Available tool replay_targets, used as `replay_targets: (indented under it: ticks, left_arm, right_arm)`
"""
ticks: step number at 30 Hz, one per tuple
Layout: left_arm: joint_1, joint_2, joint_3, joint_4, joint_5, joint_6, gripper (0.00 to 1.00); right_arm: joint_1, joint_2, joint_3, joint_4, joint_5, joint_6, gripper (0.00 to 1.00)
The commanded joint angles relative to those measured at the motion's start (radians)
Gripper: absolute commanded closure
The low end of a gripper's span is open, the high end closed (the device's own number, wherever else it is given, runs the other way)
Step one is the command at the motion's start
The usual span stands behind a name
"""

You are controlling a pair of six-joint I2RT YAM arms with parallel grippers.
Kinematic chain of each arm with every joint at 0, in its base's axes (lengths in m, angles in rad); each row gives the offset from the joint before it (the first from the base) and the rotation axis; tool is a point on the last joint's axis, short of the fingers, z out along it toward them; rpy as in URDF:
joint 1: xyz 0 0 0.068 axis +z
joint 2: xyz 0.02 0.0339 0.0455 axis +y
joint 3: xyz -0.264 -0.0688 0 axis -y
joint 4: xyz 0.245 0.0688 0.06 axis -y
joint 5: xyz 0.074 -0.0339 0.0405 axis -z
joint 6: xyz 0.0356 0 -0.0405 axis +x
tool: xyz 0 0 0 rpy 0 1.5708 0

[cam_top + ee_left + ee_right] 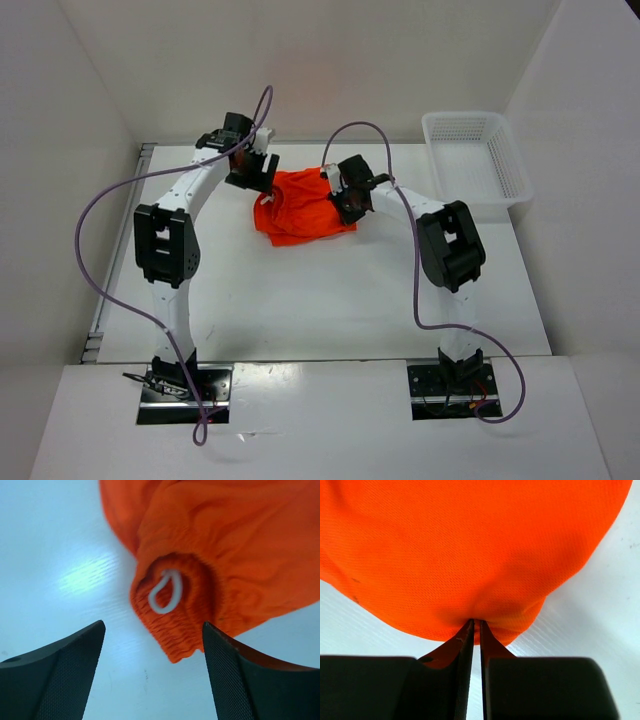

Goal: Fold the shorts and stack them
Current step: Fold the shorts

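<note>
The shorts (300,207) lie bunched on the tabletop (300,300), upper centre of frame. The right claw (475,624) pinches their edge, probably anchoring the fold; the left claw (154,630) gapes wide by the waistband (175,617).

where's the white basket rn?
Top view: the white basket sits at the far right corner of the table, right of the right gripper and apart from the orange shorts lying mid-table.
</note>
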Motion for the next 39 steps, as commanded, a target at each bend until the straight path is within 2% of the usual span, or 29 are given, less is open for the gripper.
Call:
replay_targets:
  ticks: [1,4,7,10,12,13,15,16,19,23,25,28,31,34,39]
  left_arm:
    - [-0.053,-0.018,0.085,-0.03,0.117,0.002,0.14]
    - [-0.092,0.048,0.12,-0.021,0.127,0.002,0.11]
    - [-0.104,0.109,0.131,0.016,0.049,0.002,0.1]
    - [-0.104,0.14,0.11,0.038,0.013,0.002,0.2]
    - [-0.095,0.14,0.071,0.056,-0.014,0.002,0.31]
    - [-0.086,0.14,0.071,0.068,-0.014,0.002,0.46]
    - [-0.061,0.149,0.08,0.069,0.015,0.002,0.64]
    - [-0.061,0.149,0.091,0.069,0.024,0.002,0.79]
    - [-0.035,0.149,0.11,0.069,0.033,0.002,0.93]
    - [-0.015,0.117,0.044,0.069,0.071,0.002,0.91]
    - [0.006,0.093,-0.004,0.059,0.162,0.002,0.8]
    - [0.037,0.05,-0.033,0.047,0.308,0.002,0.75]
    - [0.037,-0.001,0.033,0.015,0.348,0.002,0.75]
    - [0.037,-0.012,0.067,0.001,0.36,0.002,0.79]
    - [0.06,-0.012,-0.065,0.028,0.36,0.002,0.83]
  right_arm:
    - [0.021,-0.026,0.06,-0.014,0.005,-0.04,0.86]
    - [0.021,-0.035,0.069,-0.014,0.03,-0.05,0.86]
    - [0.021,-0.045,0.069,-0.014,0.039,-0.06,0.85]
    - [0.021,-0.055,0.046,-0.014,0.048,-0.06,0.79]
    - [0.021,-0.065,0.034,-0.014,0.058,-0.069,0.74]
    - [0.021,-0.065,0.022,-0.014,0.058,-0.07,0.74]
    - [0.021,-0.076,0.021,-0.024,0.044,-0.094,0.7]
    - [0.021,-0.076,0.021,-0.025,0.044,-0.094,0.7]
    - [0.021,-0.085,0.003,-0.034,0.025,-0.117,0.65]
    - [0.031,-0.085,-0.006,-0.034,0.025,-0.117,0.63]
    - [0.031,-0.085,-0.006,-0.034,0.025,-0.117,0.63]
    - [0.041,-0.085,0.003,-0.034,0.034,-0.105,0.62]
    - [0.041,-0.085,0.029,-0.044,0.002,-0.083,0.57]
    - [0.041,-0.085,0.049,-0.045,-0.007,-0.073,0.57]
    - [0.041,-0.073,0.049,-0.045,0.002,-0.073,0.56]
